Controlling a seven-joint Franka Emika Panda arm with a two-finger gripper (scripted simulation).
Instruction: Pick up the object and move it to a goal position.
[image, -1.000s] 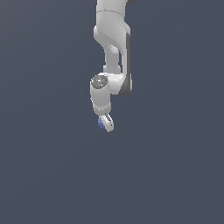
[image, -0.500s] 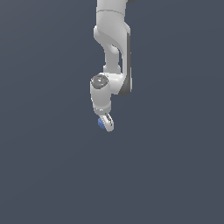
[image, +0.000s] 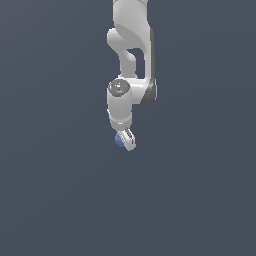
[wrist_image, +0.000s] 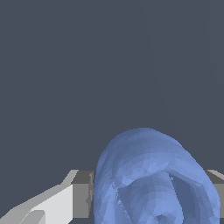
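The object (image: 119, 139) is a small blue lumpy ball, held at the tip of the white arm in the exterior view. My gripper (image: 125, 140) is shut on it, with one white finger lying in front of the ball. In the wrist view the blue object (wrist_image: 151, 179) fills the space between the grey finger pads (wrist_image: 83, 194), pressed on both sides. No goal mark shows in either view.
The white arm (image: 131, 55) comes down from the top of the exterior view. Around it lies a plain dark grey surface (image: 60, 190) with no other objects or edges in sight.
The arm's wrist has shifted slightly, with the held ball staying at nearly the same spot. The grip on the object is unchanged.
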